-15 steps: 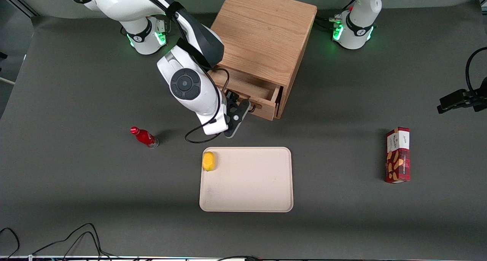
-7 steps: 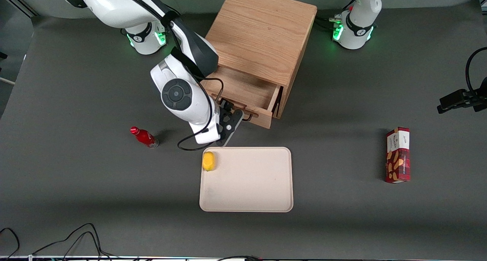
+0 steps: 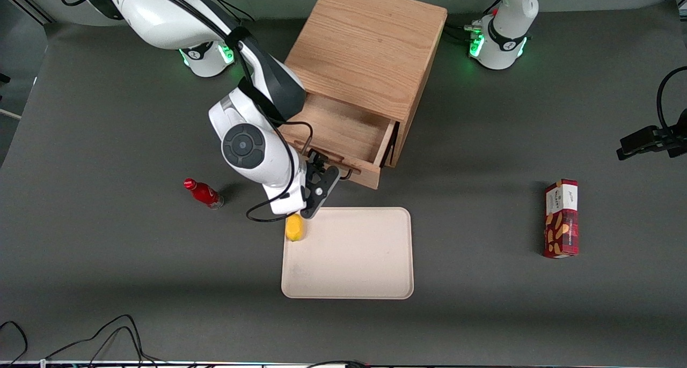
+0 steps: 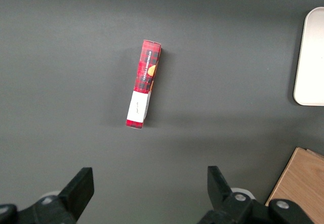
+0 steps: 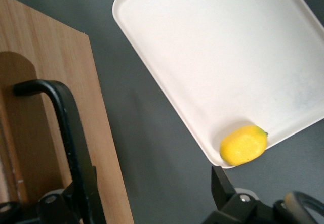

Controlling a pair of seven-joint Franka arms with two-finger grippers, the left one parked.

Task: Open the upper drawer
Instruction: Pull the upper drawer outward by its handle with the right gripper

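The upper drawer (image 3: 343, 132) of the oak cabinet (image 3: 370, 46) stands pulled out toward the front camera, and its inside shows empty. Its thin black wire handle (image 3: 348, 172) sits on the drawer front (image 5: 61, 82). My gripper (image 3: 321, 183) hangs just in front of that drawer front, between it and the tray. In the right wrist view the gripper (image 5: 152, 188) is open, its fingers wide apart. One finger (image 5: 83, 193) lies right at the handle (image 5: 68, 118); the second finger (image 5: 223, 186) is over bare table near the tray's corner. Nothing is clamped between them.
A cream tray (image 3: 349, 271) lies nearer the front camera than the cabinet, with a yellow lemon (image 3: 294, 227) in its corner close under my wrist. A red bottle (image 3: 204, 193) lies toward the working arm's end. A red snack box (image 3: 561, 218) lies toward the parked arm's end.
The upper drawer has slid further out of the cabinet toward the front camera. My gripper has moved with its handle, closer to the tray and the lemon.
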